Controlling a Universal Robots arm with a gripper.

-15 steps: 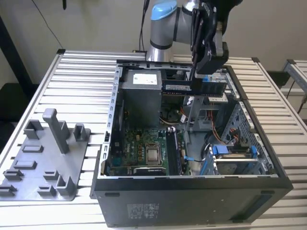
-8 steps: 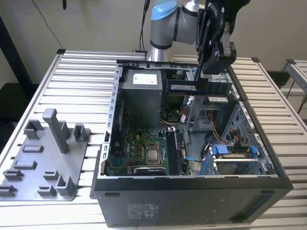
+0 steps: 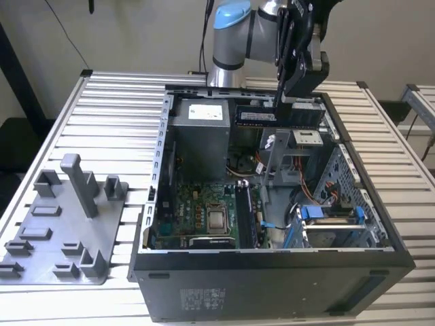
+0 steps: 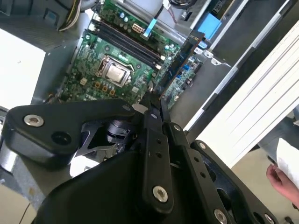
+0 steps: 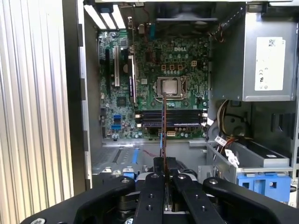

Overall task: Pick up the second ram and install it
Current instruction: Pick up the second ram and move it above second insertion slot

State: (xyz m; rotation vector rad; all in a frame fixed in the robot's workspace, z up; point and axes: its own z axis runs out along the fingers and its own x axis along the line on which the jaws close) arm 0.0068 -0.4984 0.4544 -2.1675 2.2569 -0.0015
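The open computer case (image 3: 272, 272) on the bench (image 3: 115, 115) holds a green motherboard (image 3: 200, 214), lower than the claw (image 3: 300, 102). The claw is clamped on the second ram (image 3: 304, 114), which juts from its fingertips over the case. The first wrist view shows it edge-on; the exterior view shows the same labelled stick (image 3: 257, 117) in the claw.

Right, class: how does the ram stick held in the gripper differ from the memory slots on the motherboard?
The second ram is clamped in the gripper over the open case; the memory slots sit fixed on the motherboard. The second ram is one thin board, edge-on in the first wrist view; the memory slots are several black bars side by side. Both are long and narrow.
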